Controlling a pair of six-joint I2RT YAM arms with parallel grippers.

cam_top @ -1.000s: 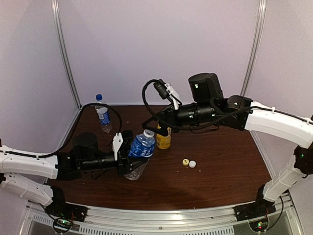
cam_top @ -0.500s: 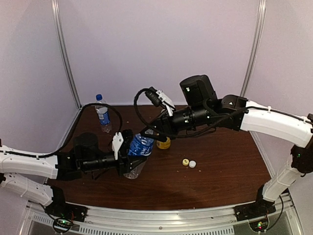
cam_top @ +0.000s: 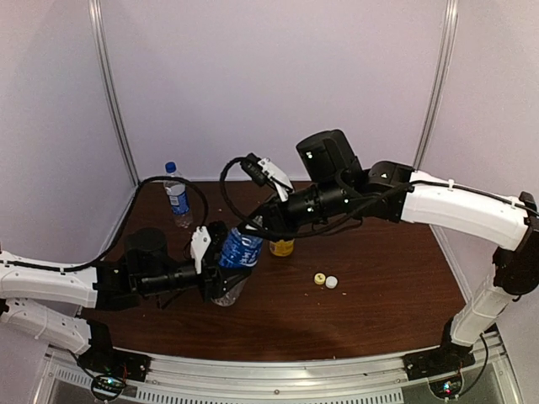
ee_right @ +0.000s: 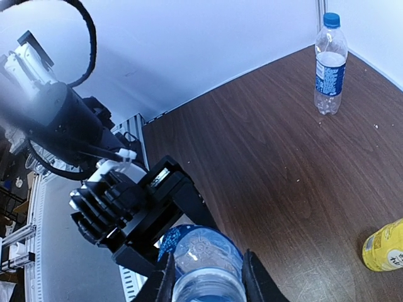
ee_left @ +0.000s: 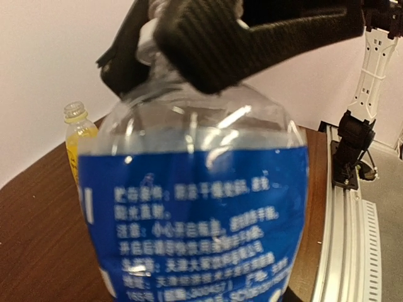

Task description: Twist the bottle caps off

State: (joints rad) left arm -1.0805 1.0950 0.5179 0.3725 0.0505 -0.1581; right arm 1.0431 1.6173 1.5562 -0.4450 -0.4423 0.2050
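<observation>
The short clear bottle with a blue label leans in my left gripper, whose jaws stand around its body. How firmly they press does not show; one black finger lies along the label. My right gripper is shut on this bottle's neck from above. The yellow-orange bottle stands just behind, with no cap on it. A yellow cap and a white cap lie on the table. The taller bottle at the back left wears its blue cap.
The brown table ends at white walls behind and at both sides. A metal rail with the arm bases runs along the near edge. A black cable loops over the left arm near the tall bottle.
My right arm swung left and down from above the yellow-orange bottle to the short bottle's top, and its jaws closed there. The left arm stayed in place around the bottle.
</observation>
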